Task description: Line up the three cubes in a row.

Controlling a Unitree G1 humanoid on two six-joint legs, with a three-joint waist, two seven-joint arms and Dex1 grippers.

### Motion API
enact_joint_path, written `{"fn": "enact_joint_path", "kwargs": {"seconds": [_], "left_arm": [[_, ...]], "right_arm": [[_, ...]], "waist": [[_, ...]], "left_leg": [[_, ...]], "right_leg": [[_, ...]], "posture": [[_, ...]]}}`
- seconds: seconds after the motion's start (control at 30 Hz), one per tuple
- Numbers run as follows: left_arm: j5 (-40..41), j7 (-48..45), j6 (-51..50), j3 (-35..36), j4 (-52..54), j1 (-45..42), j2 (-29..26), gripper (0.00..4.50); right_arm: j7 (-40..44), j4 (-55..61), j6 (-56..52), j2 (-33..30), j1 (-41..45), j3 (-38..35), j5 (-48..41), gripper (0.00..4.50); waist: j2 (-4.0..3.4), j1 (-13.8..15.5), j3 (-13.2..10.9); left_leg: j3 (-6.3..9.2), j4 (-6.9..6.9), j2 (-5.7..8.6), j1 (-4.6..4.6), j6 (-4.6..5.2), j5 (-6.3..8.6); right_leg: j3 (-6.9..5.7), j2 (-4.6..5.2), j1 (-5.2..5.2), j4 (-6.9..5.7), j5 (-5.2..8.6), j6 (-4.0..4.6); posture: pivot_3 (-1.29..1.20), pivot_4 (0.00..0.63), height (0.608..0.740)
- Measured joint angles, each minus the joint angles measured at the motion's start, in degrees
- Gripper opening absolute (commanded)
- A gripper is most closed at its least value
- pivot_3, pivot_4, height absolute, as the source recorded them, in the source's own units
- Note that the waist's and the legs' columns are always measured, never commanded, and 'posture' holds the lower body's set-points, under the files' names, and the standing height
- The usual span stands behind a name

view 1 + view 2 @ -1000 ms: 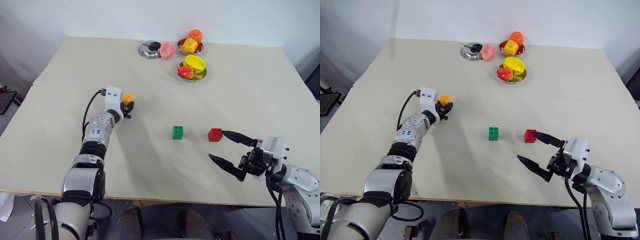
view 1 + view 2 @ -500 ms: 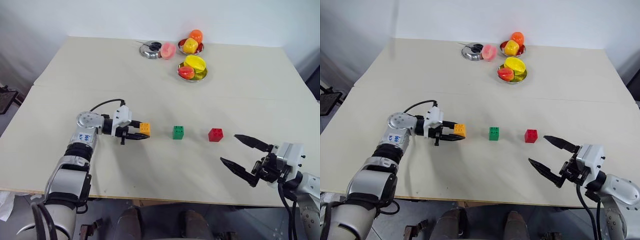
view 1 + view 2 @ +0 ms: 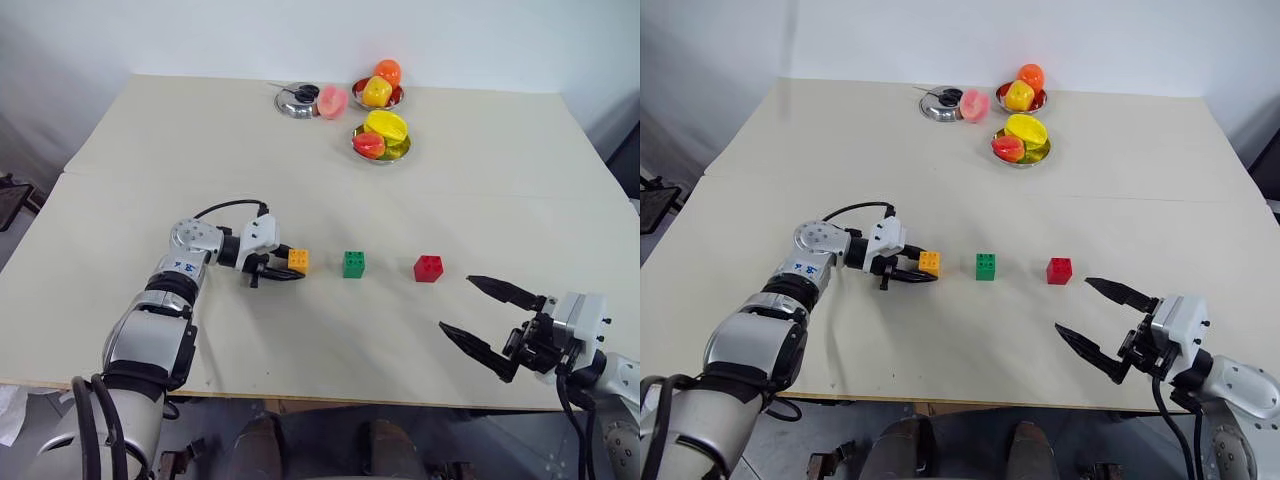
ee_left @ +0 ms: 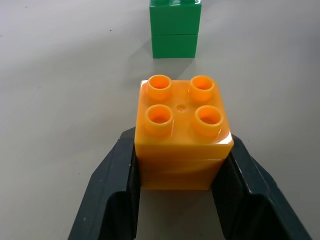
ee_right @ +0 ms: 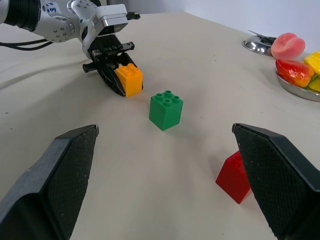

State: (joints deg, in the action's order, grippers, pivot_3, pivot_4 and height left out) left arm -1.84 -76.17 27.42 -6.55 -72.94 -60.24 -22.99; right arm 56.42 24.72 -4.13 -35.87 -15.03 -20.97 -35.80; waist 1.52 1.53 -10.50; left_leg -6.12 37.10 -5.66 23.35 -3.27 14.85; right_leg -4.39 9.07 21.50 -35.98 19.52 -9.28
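Three cubes sit on the table (image 3: 120,190): left gripper (image 3: 291,267), forearm low and pointing toward 3 o'clock, clamps the orange-yellow cube (image 3: 298,260); green cube (image 3: 354,264) and red cube (image 3: 428,268) follow. Right gripper (image 3: 487,320) hovers spread wide, empty, at 4 o'clock.

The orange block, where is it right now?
In the head views the orange block is pinched in the left claw, on the robot's left end of the row, beside the green block, with the red block further right.
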Motion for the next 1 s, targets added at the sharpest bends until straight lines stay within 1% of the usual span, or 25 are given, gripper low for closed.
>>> {"fn": "enact_joint_path", "kwargs": {"seconds": [0.03, 0.13, 0.27, 0.47, 0.53, 0.6, 0.63, 0.7, 0.8, 0.83, 0.9, 1.0], "left_arm": [[-0.1, 0.1, -0.3, 0.2, -0.1, 0.0, 0.0, 2.26], [-0.7, 2.1, -0.6, 1.0, -0.8, 0.0, -0.1, 3.08], [-0.9, 3.6, -0.1, 1.7, -1.0, 0.0, -0.7, 4.43], [-0.7, 1.5, 0.5, 3.1, -1.0, 0.4, -3.3, 4.47], [0.5, -1.4, 1.1, 4.4, 0.0, 1.4, -4.8, 4.47], [3.5, -6.6, 1.4, 6.6, 3.0, 3.6, -7.3, 4.47], [5.3, -8.5, 1.1, 7.9, 6.2, 5.5, -9.1, 4.47], [8.5, -9.8, -1.3, 10.4, 13.7, 11.8, -14.2, 4.47], [14.4, -9.8, -8.6, 15.1, 27.6, 28.0, -21.7, 4.47], [15.4, -9.7, -10.0, 15.9, 29.9, 30.7, -22.2, 4.47], [17.6, -7.9, -13.2, 17.8, 37.7, 37.7, -22.6, 4.47], [18.6, -2.6, -16.1, 21.1, 46.5, 45.3, -23.2, 4.47]], "right_arm": [[-0.1, 0.1, 0.0, 0.0, -0.1, 0.0, 0.0, 4.50], [-0.3, 0.8, -0.1, 0.0, -0.6, 0.0, -0.1, 4.50], [-0.4, 1.0, -0.1, 0.0, -0.6, 0.0, -0.1, 4.50], [-0.2, 0.9, -0.3, 0.0, 0.4, 0.0, -0.1, 4.50], [0.4, 0.8, -0.3, -0.3, 0.6, 0.0, -0.1, 4.50], [1.9, -0.1, -0.4, -1.8, 0.4, -0.4, -0.4, 4.50], [3.1, -1.0, -0.4, -2.4, 0.4, -1.0, -0.8, 4.50], [5.7, -4.9, 1.1, -3.3, 0.8, -3.1, -0.8, 4.50], [11.1, -14.0, 3.8, -5.7, 0.6, -5.1, 0.2, 4.50], [12.4, -15.9, 4.4, -6.1, 0.6, -5.2, 0.6, 4.50], [16.5, -20.4, 7.4, -7.5, 2.1, -4.7, 2.0, 4.50], [21.1, -27.3, 11.2, -9.6, 4.0, -4.5, 3.5, 4.50]], "waist": [[0.00, 0.0, 0.0], [0.00, 0.0, 0.0], [0.00, -0.1, 0.0], [0.00, -0.1, 0.0], [0.00, -0.2, 0.0], [-0.01, -0.2, 0.0], [-0.01, -0.3, 0.0], [-0.01, -0.8, 0.0], [-0.06, -1.7, 0.0], [-0.11, -1.6, -0.1], [-0.14, -1.0, -0.1], [-0.14, -0.3, -0.1]], "left_leg": [[0.00, 0.00, 0.00, 0.00, 0.00, 0.00], [0.00, -0.01, 0.00, 0.00, 0.00, 0.00], [0.00, -0.03, 0.00, 0.00, 0.00, 0.00], [-0.01, -0.05, -0.01, 0.00, 0.00, 0.00], [-0.01, -0.06, -0.01, 0.01, 0.00, 0.00], [-0.02, -0.08, -0.03, 0.02, 0.00, 0.00], [-0.03, -0.10, -0.05, 0.01, 0.00, 0.00], [-0.06, -0.16, -0.12, -0.04, -0.02, 0.01], [-0.11, -0.26, -0.19, -0.08, 0.00, 0.04], [-0.12, -0.20, -0.20, -0.07, 0.00, 0.04], [-0.10, -0.01, -0.21, -0.06, 0.01, 0.06], [-0.08, -0.01, -0.26, -0.10, 0.03, 0.07]], "right_leg": [[0.00, 0.00, 0.00, 0.00, 0.00, 0.00], [0.00, 0.00, 0.01, 0.00, 0.00, 0.00], [0.00, 0.00, 0.01, 0.01, 0.00, 0.00], [0.00, -0.01, 0.02, 0.01, 0.00, 0.00], [0.00, -0.01, 0.03, 0.02, 0.00, 0.00], [0.00, -0.03, 0.05, 0.01, 0.00, 0.00], [0.00, -0.05, 0.05, 0.01, 0.00, 0.01], [0.04, -0.11, 0.03, -0.03, 0.00, 0.01], [0.09, -0.18, 0.02, -0.07, 0.00, 0.02], [0.09, -0.18, 0.02, -0.09, 0.00, 0.02], [0.09, -0.17, 0.00, 0.01, 0.01, 0.02], [0.09, -0.18, -0.01, 0.00, -0.03, 0.08]], "posture": [[0.00, 0.150, 0.740], [0.00, 0.150, 0.740], [0.00, 0.150, 0.740], [0.00, 0.150, 0.740], [0.00, 0.150, 0.740], [0.00, 0.150, 0.740], [0.00, 0.150, 0.740], [0.00, 0.150, 0.740], [0.00, 0.150, 0.740], [0.00, 0.150, 0.740], [0.00, 0.150, 0.740], [0.00, 0.150, 0.740]]}}
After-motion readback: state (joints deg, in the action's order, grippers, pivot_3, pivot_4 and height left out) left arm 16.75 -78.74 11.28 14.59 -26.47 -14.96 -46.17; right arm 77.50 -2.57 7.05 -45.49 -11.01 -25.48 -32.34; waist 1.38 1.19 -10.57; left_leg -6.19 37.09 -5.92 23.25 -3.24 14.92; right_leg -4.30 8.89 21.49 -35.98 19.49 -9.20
